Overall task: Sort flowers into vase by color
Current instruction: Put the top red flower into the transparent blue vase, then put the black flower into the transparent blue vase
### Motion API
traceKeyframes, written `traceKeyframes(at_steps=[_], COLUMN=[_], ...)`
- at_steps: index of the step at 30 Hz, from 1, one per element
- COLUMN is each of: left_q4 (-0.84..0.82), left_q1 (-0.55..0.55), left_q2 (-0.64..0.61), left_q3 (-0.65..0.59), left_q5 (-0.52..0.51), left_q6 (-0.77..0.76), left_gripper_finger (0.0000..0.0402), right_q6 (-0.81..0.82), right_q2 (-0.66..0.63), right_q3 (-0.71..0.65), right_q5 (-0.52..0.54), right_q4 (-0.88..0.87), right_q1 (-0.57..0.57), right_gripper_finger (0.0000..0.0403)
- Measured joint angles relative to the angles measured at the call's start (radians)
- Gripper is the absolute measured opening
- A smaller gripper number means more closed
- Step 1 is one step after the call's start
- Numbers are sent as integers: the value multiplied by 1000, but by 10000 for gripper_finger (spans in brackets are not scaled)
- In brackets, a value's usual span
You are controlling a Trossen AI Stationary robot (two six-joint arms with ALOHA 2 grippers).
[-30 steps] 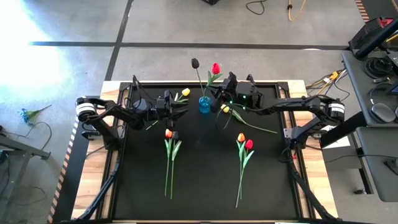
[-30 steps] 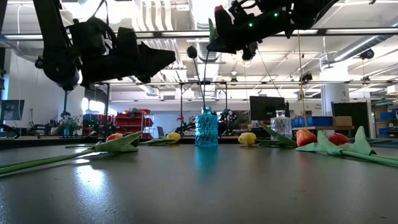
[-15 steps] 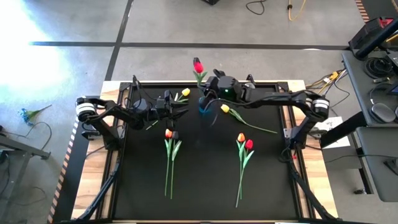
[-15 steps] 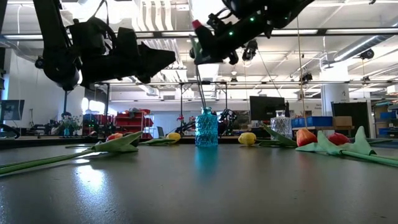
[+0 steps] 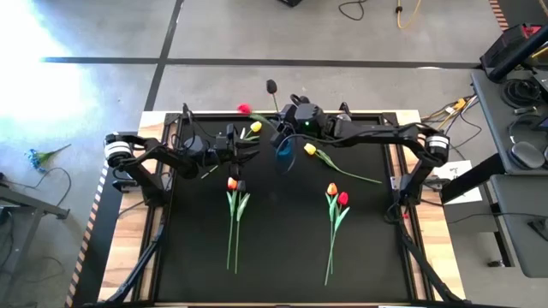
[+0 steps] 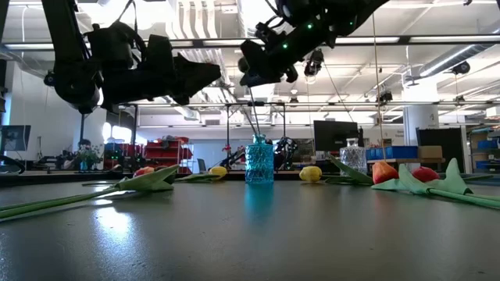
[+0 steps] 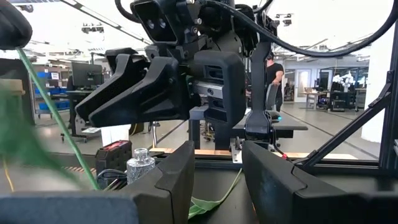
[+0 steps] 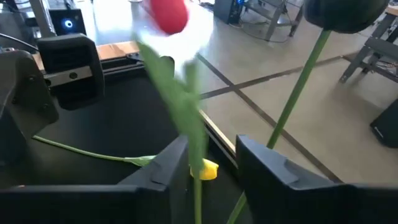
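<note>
A blue vase (image 6: 259,162) stands at the table's far middle. It holds a near-black tulip (image 5: 271,85) and the stem of a red tulip (image 5: 244,109), which leans toward the table's left. My right gripper (image 5: 286,128) hovers open above the vase. The red tulip's blurred stem (image 8: 189,118) passes between its fingers. My left gripper (image 5: 248,144) hangs open above the table left of the vase, with nothing between its fingers (image 7: 217,168). Two yellow tulips (image 5: 255,127) (image 5: 309,149) lie flat near the vase. My right gripper is open around the red tulip's stem (image 8: 189,118), which runs up between the two fingers close to one of them. The stem is blurred, so I cannot tell whether a finger touches it.
An orange and a dark tulip (image 5: 233,185) lie side by side left of centre. An orange and a red one (image 5: 336,194) lie right of centre, their stems toward the near edge. A clear glass bottle (image 6: 353,156) stands at the far right. The near edge of the black mat is bare.
My right gripper has carried the red tulip toward the table's left until it is over the vase. In the last half second the tulip has tipped toward the left, its head swinging down and away from the gripper. The near-black tulip shows again.
</note>
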Motion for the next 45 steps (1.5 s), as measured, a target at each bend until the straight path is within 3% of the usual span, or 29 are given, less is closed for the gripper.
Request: traceKeyframes(at_steps=[4,8,15,19,25,31,35,40,45], left_q4=[0,0,0,-6,-183,-528,-811,-1415,-1886], left_q1=[0,0,0,0,-1,-44,-117,-246,-373], left_q2=[0,0,0,0,-76,-242,-363,-466,-437], left_q3=[0,0,0,0,-12,-15,-11,120,317], left_q5=[0,0,8,9,37,22,-103,-295,-344], left_q6=[0,0,0,0,26,-6,-61,-218,-512], left_gripper_finger=[121,121,115,90,28,5,3,2,2], right_q6=[-31,-53,-77,-76,-59,-49,-54,-77,-67], right_q2=[-23,-63,-110,-132,-194,-276,-316,-343,-358], right_q3=[0,-1,-96,-215,-395,-512,-568,-626,-641], right_q5=[1,1,0,1,2,1,0,0,-10], right_q4=[-30,-74,-81,32,213,251,257,313,324], right_q1=[6,22,54,56,55,57,59,59,59], right_gripper_finger=[161,162,77,19,13,13,13,12,12])
